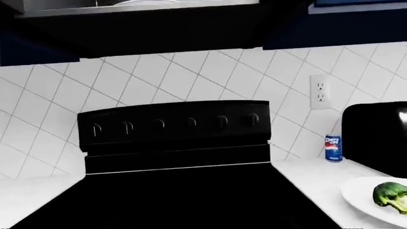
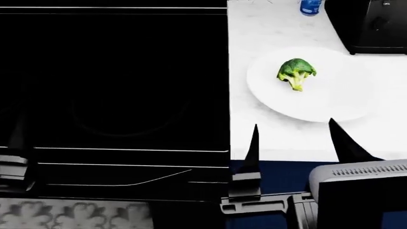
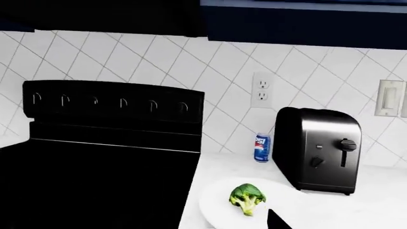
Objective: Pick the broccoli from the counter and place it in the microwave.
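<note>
The broccoli (image 2: 296, 71) lies on a round white plate (image 2: 343, 102) on the white counter (image 2: 267, 28), right of the black stovetop (image 2: 114, 81). My right gripper (image 2: 296, 138) is open, its two dark fingers spread wide over the counter's front edge, nearer me than the plate and holding nothing. In the right wrist view the broccoli (image 3: 246, 197) sits just beyond one fingertip (image 3: 277, 222). The left wrist view catches the broccoli (image 1: 389, 194) at its edge. Of the left gripper only a dim finger (image 2: 18, 138) shows against the stove. The microwave is partly in view above the stove.
A black toaster (image 3: 318, 148) and a Pepsi can (image 3: 261, 147) stand at the back of the counter by the tiled wall. The stove's control panel (image 1: 171, 125) rises behind the stovetop. The microwave's dark underside (image 1: 159, 28) hangs above it.
</note>
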